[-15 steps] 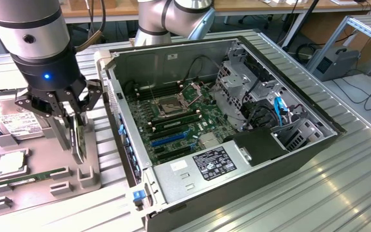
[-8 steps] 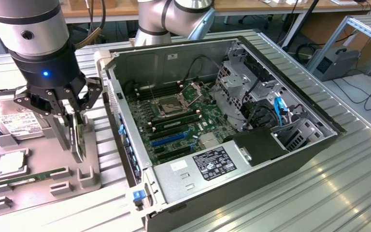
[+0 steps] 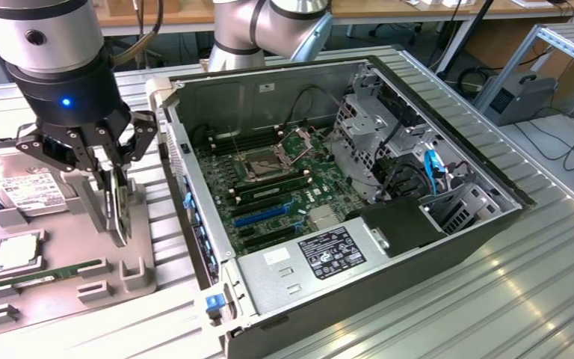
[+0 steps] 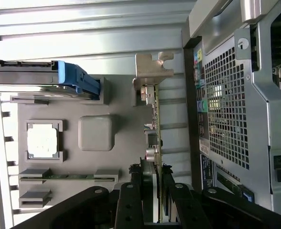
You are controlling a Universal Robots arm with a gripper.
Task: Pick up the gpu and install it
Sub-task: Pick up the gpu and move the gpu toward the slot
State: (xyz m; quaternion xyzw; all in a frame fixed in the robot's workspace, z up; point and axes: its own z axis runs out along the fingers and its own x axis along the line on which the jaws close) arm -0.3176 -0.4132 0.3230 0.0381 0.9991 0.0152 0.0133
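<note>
Tabletop (image 3: 417,321): open computer case (image 3: 227,86) sat toward the exterior view's right, with the parts tray (image 3: 63,235) just beside it on the exterior view's left. On the tray I noted the hard drive (image 3: 26,188) at the side far from the case, and the processor (image 3: 16,253) and memory stick (image 3: 42,276) nearer the camera. The gpu (image 3: 117,209) hung on edge above the tray's side nearest the case, with the fingers (image 4: 131,205) closed on its two faces from above.

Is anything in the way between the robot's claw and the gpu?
No, nothing visible. The gripper is closed on the gpu, one finger on each side. The gpu is held upright above the grey tray.
</note>
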